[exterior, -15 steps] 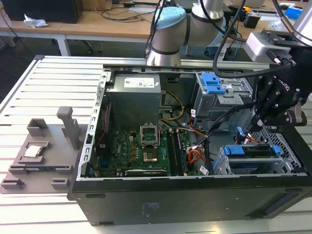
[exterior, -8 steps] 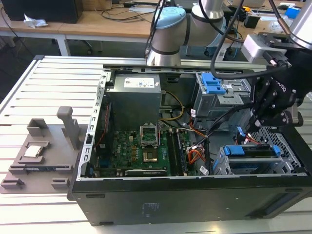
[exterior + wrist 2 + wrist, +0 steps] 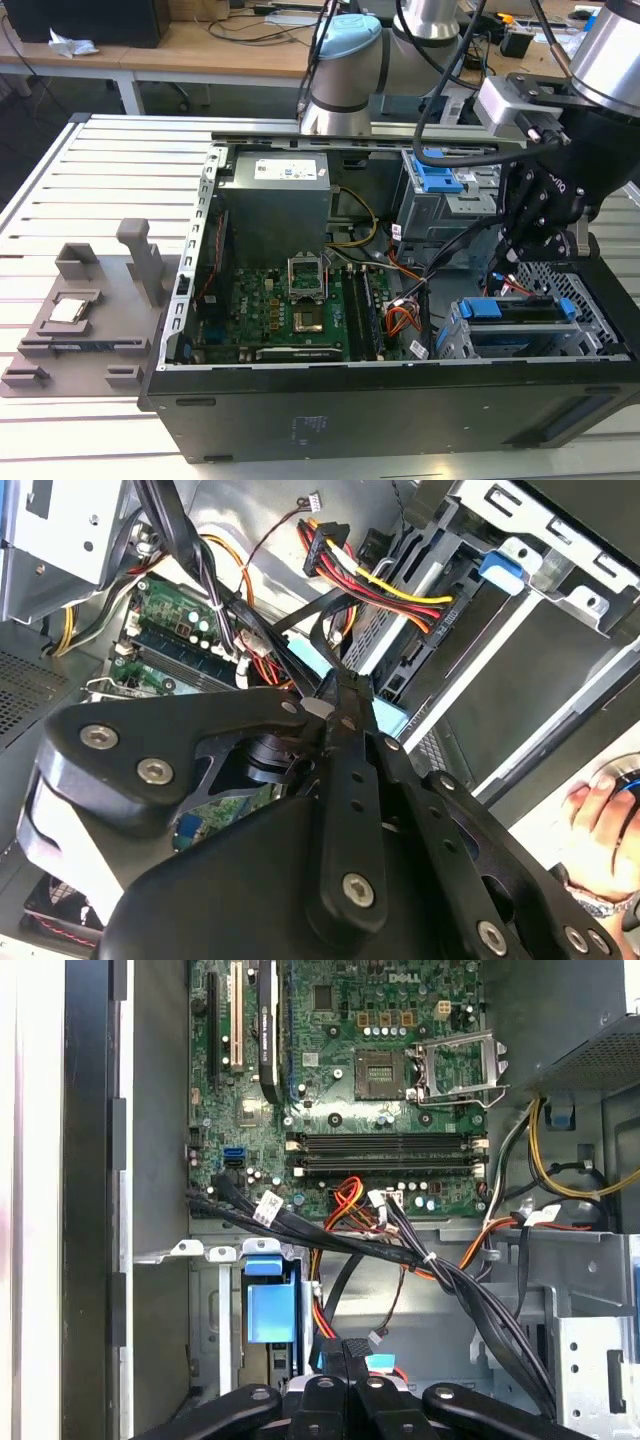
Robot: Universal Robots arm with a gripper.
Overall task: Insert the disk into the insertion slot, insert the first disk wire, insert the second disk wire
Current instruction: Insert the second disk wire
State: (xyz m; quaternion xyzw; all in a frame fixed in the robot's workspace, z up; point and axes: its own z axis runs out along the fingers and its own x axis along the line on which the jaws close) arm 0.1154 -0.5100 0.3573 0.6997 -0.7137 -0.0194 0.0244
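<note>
The tool point(image 3: 335, 695) is pinched shut on a black disk wire point(image 3: 356, 1348), close by the disk point(image 3: 515, 312) seated in the insertion slot point(image 3: 452, 338); a tilted plug could jam; the cable bundle point(image 3: 440, 1270) could snag.

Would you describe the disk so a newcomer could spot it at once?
Start at the open black computer case. In its near corner on the exterior view's right, a silver perforated cage holds the disk. Its flat blue frame sets it apart from the raised blue latch farther back.
</note>
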